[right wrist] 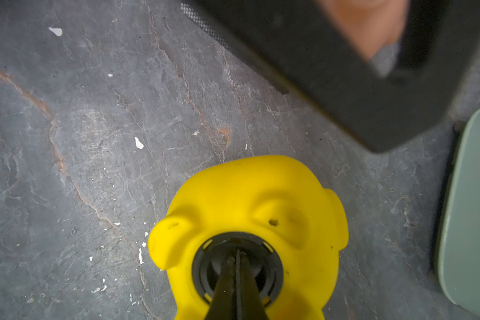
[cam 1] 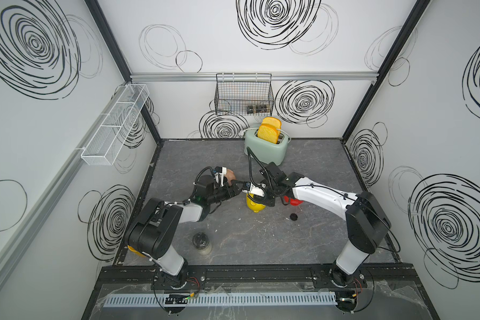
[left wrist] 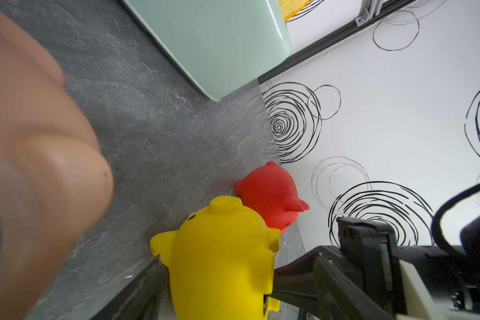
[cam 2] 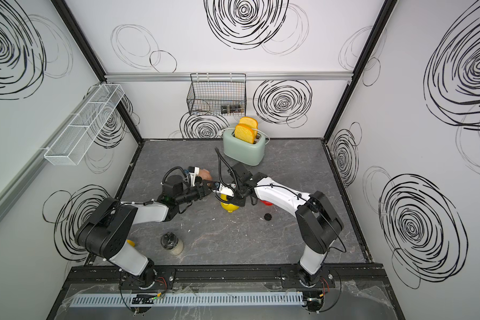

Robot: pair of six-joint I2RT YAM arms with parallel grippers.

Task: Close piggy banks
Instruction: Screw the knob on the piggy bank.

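Left gripper [cam 1: 230, 179] reaches in with its jaws wide towards the yellow pig, mid-table. Right gripper [right wrist: 236, 257] points down, jaws pressed together on the black plug [right wrist: 205, 273] in the yellow pig [right wrist: 250, 194]. Red pig [left wrist: 269, 194] sits right beside it. Grey stone-look table [cam 1: 316, 166], swirly white walls [cam 1: 205, 27].

Bright even light, soft shadows (pink piggy bank [left wrist: 39, 166] blurred).

Mint-green toaster [cam 1: 265, 152] with toast [cam 1: 268, 133], jar [cam 1: 202, 243], black wire basket [cam 1: 233, 97]
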